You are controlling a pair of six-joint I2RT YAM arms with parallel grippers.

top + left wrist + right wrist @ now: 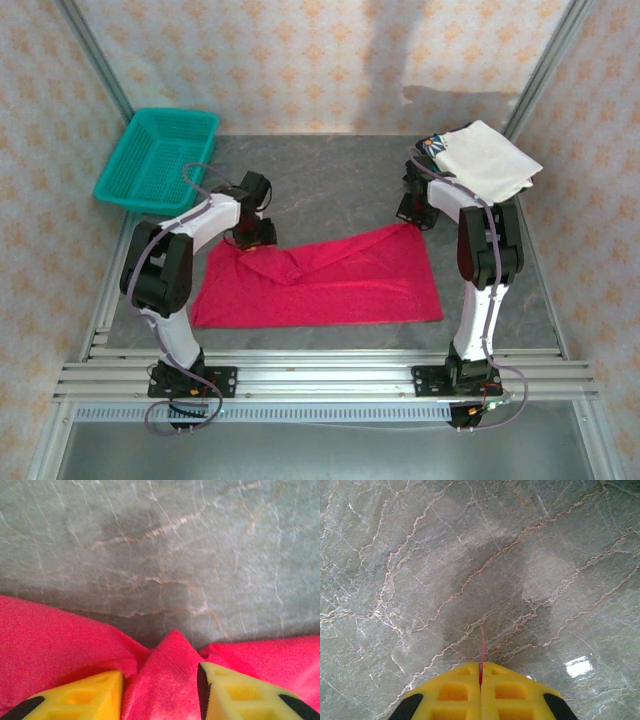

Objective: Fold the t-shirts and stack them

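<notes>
A bright red t-shirt [330,285] lies spread across the middle of the grey table, with its far edge rumpled and lifted at the right corner. My left gripper [250,235] is at the far left corner. In the left wrist view its yellow fingers [90,692] stand apart astride a raised peak of the red t-shirt [170,680], and a dark gap shows beside the right finger. My right gripper [413,213] is at the far right corner. The right wrist view shows that gripper [480,664] shut on a thin red cloth edge [482,640].
A folded white t-shirt [490,160] rests on a dark navy printed one [432,145] at the back right corner. A teal mesh basket [160,158] stands at the back left. Bare marble table [330,190] lies beyond the red shirt.
</notes>
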